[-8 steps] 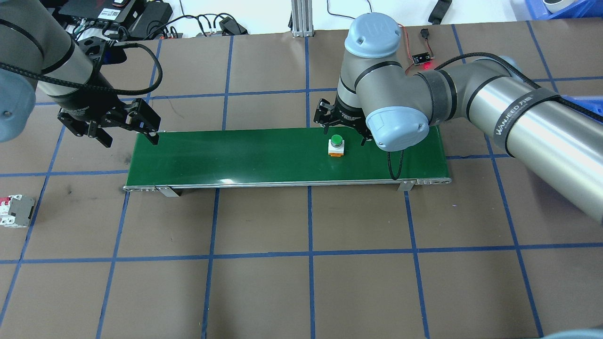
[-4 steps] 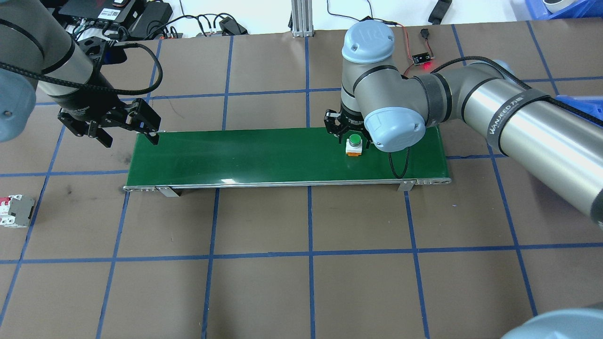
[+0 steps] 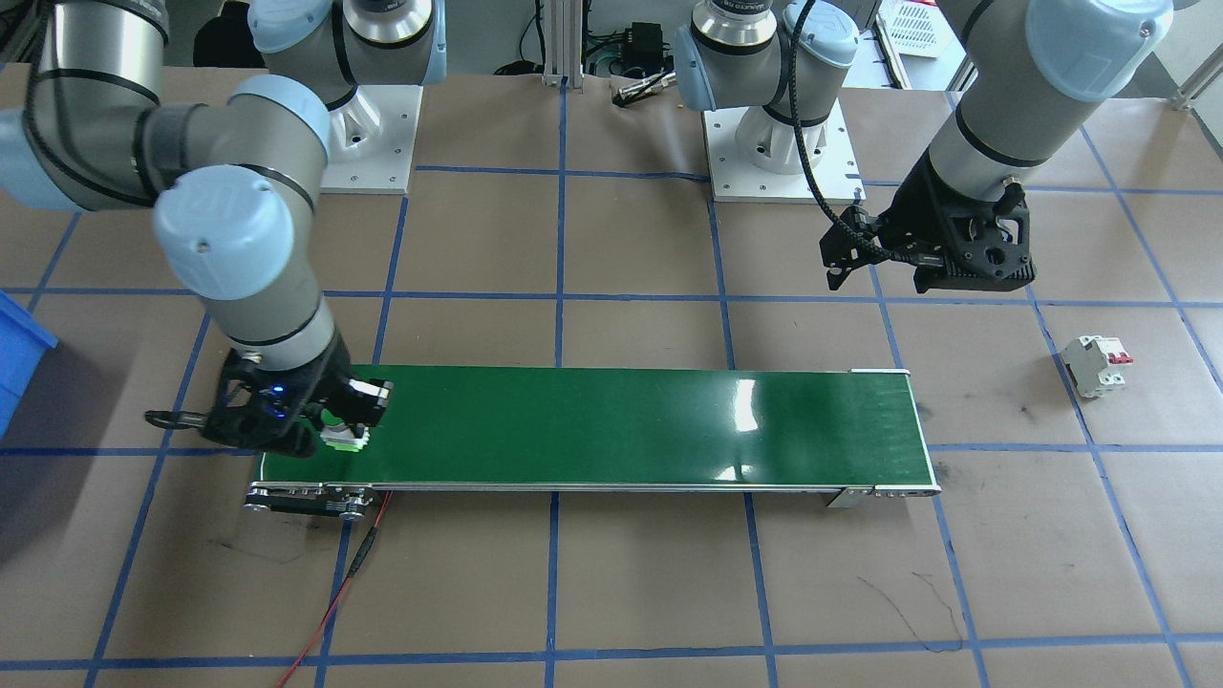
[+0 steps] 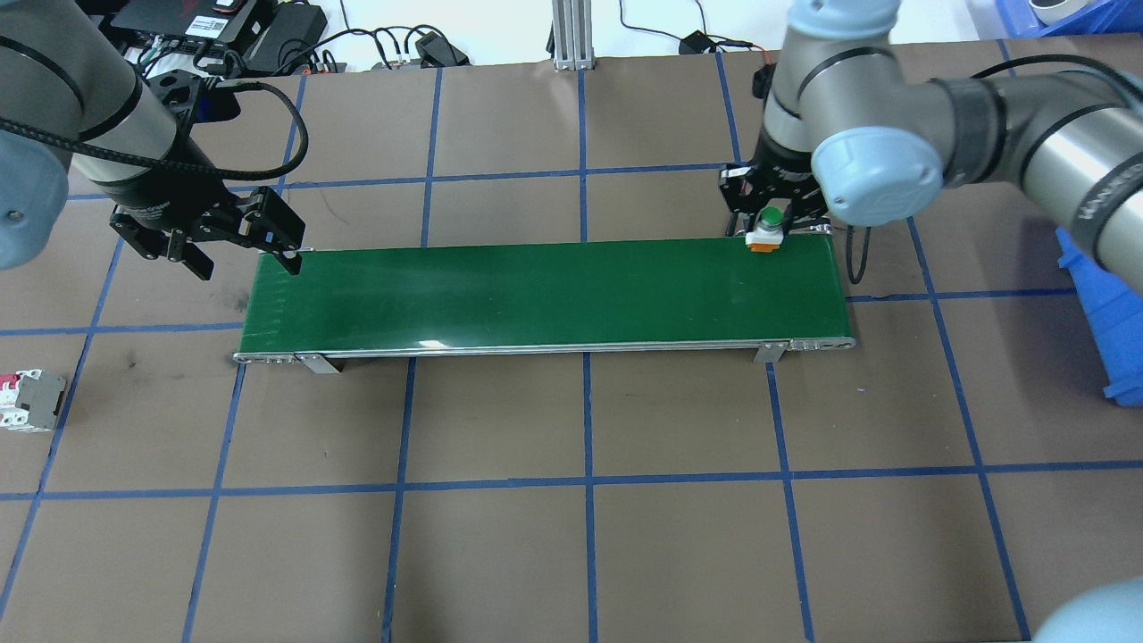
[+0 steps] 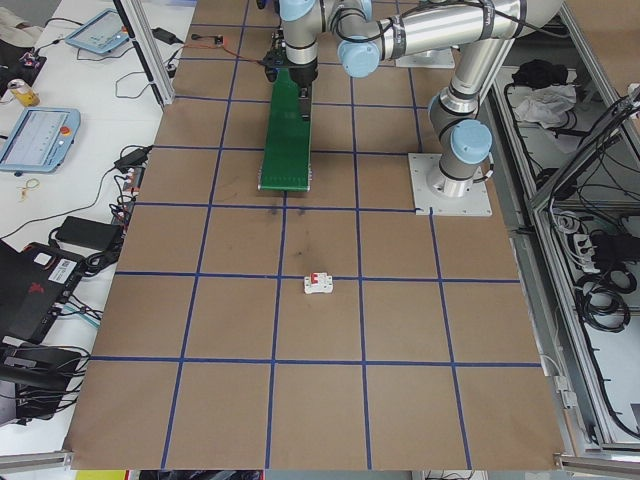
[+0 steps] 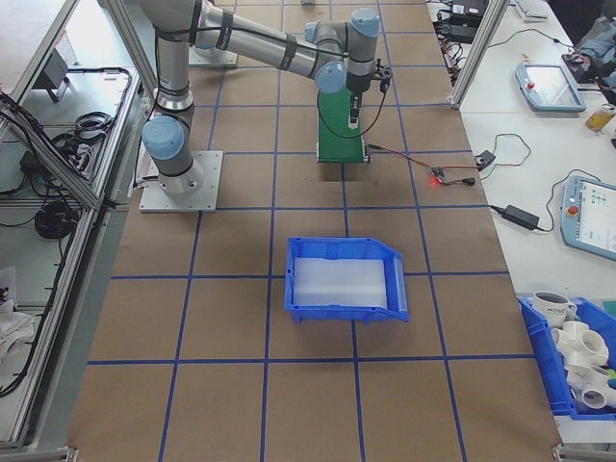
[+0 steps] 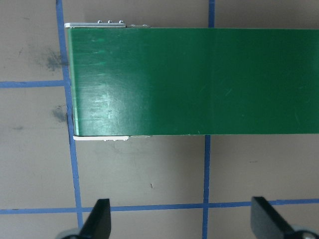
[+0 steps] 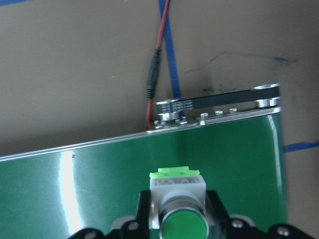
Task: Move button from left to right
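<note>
Currently, the front-facing view shows one long green conveyor belt [image 3: 611, 430] on the brown, blue-gridded table [image 3: 631, 592], with two arms over it. The right gripper [image 3: 334, 420] is clamped on the single small push-button with a round green cap and white body [image 3: 345, 437], above the belt's end on the robot's right. The left gripper [image 3: 865, 250], fingers spread and empty, hangs beyond the opposite end; one white circuit breaker with red toggles [image 3: 1095, 364] lies apart on the table. The overhead view shows the button [image 4: 767, 229] between the right gripper's fingers [image 4: 734, 202] at the belt's far edge. The left wrist view shows two black fingertips [image 7: 99, 223] wide apart above bare table. The right wrist view shows the button [image 8: 180, 204] gripped over the belt's corner, near one red-and-black cable [image 8: 154, 74].
</note>
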`<state>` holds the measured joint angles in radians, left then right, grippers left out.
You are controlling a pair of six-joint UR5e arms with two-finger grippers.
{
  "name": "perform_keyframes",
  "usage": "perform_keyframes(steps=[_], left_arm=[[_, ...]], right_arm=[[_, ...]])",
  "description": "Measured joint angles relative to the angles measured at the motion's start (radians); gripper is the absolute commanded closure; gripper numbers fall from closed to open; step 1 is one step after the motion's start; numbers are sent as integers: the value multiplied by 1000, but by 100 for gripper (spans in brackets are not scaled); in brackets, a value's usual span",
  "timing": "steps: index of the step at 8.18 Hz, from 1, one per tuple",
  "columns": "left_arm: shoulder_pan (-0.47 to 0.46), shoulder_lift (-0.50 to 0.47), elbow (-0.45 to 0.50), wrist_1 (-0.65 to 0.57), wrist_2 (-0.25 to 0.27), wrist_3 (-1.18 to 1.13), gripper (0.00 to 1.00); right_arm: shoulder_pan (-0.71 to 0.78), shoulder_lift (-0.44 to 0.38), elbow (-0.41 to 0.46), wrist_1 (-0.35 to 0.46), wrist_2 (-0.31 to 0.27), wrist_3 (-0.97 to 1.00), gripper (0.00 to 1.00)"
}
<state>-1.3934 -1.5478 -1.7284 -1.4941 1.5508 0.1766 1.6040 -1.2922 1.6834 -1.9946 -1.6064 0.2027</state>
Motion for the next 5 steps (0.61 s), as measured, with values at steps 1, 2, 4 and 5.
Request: perform_keyframes(steps=[1, 2, 4, 5], left_arm=[[-3, 0, 0, 0, -1, -1, 0], [-5, 0, 0, 0, 0, -2, 0], [-8, 1, 5, 1, -1, -4, 0], [-10, 1, 5, 1, -1, -4, 0]], right_arm=[[-70, -38, -17, 38, -4, -104, 100], [-151, -80, -37, 83, -17, -227, 100], [-342, -131, -64, 121, -58, -543, 100], [-448, -135, -77, 119, -65, -690, 100]])
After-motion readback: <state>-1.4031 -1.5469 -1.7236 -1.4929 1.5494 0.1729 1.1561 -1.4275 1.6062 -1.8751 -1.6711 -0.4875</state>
